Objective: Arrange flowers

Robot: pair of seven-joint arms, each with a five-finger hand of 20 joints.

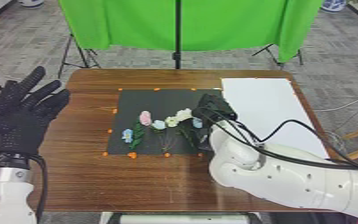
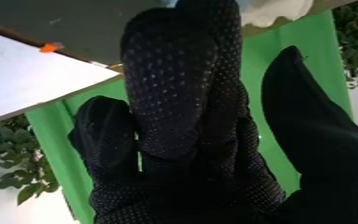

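- At the head view's centre, flowers [image 1: 183, 114] lie close together on a black mat [image 1: 153, 99]; one grasp could drag several.
- Right of centre, the right hand [image 1: 214, 106] is only slightly open, thumb apart; descending hard might crush them.
- Far left, the left hand [image 1: 17, 122] is spread.

Bright, fairly even light lay over the table [image 1: 149, 185]. In the right wrist view, the white sheet [image 2: 33, 75] glowed pale.
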